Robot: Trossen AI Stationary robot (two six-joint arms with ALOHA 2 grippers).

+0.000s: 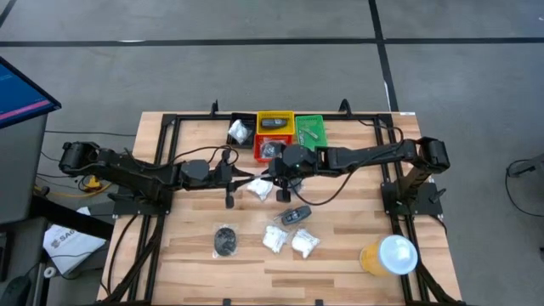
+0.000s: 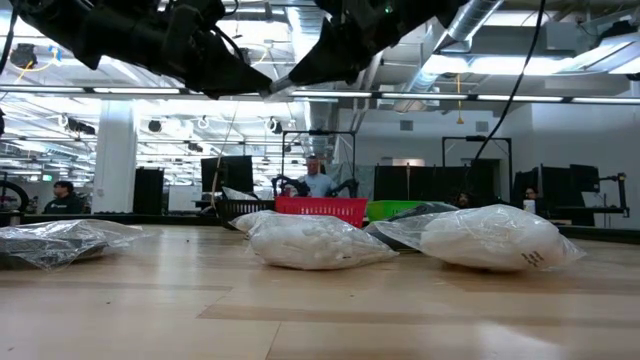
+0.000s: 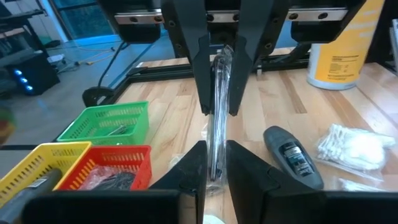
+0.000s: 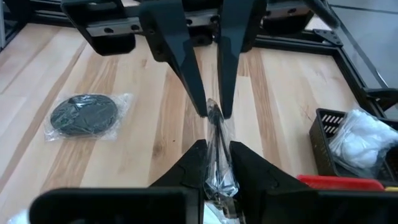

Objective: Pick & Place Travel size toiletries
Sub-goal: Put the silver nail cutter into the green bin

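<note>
Both grippers meet over the table's middle, shut on one clear crinkly plastic packet with something thin and dark inside; the wrist views show it edge-on. My left gripper comes from the left, my right gripper from the right. On the table lie a dark grey disc in plastic, three white packets and a black oblong piece. My left gripper pinches the packet's left end between its two fingers, coming roughly level from the table's left. The packet is lifted clear of the table and runs on to the other gripper. My right gripper pinches the packet's opposite end between its two fingers, coming roughly level from the table's right. The packet spans the short gap between the two grippers, edge-on.
At the far edge stand a black bin with a white packet, a yellow bin, a red bin and a green bin. An orange cup with white lid lies at the near right. People show in the room beyond.
</note>
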